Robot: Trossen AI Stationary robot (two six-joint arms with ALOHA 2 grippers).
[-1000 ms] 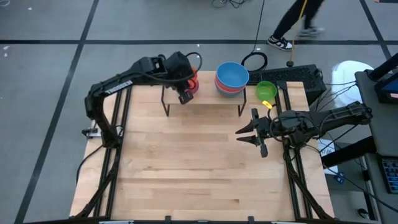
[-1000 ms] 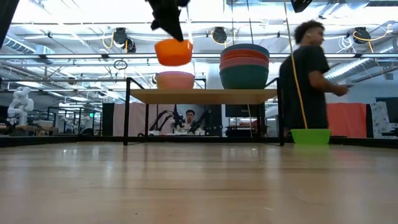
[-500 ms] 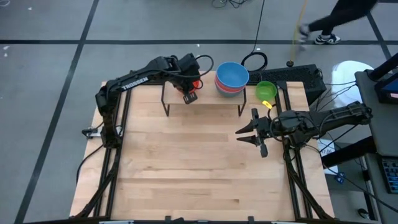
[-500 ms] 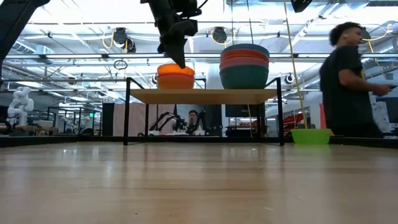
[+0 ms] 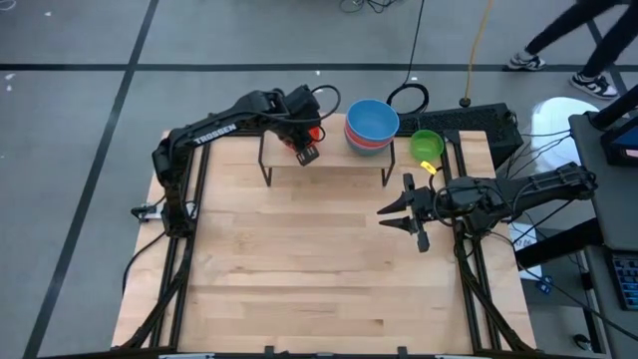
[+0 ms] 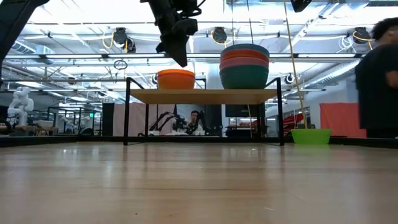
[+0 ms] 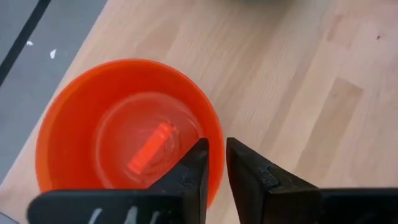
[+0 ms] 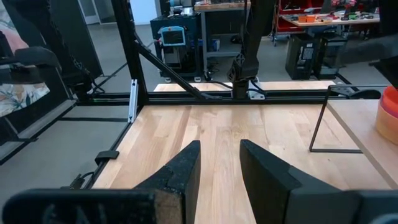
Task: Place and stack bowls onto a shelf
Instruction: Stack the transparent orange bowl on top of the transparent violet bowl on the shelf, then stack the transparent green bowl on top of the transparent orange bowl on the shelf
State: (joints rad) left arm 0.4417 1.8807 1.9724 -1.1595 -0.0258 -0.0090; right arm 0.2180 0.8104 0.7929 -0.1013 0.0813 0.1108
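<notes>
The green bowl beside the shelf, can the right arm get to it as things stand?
Probably yes. The green bowl sits alone on the table corner, just beyond the right gripper, with its top uncovered and nothing between them.

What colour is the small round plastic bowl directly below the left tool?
Orange, clearest in the left wrist view.

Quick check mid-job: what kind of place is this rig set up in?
Most likely a robotics lab or open workshop, not a home. The low view shows a high ceiling with exposed ducts and strip lights, a white humanoid robot at the back, and benches of equipment behind the low light-wood shelf.
</notes>
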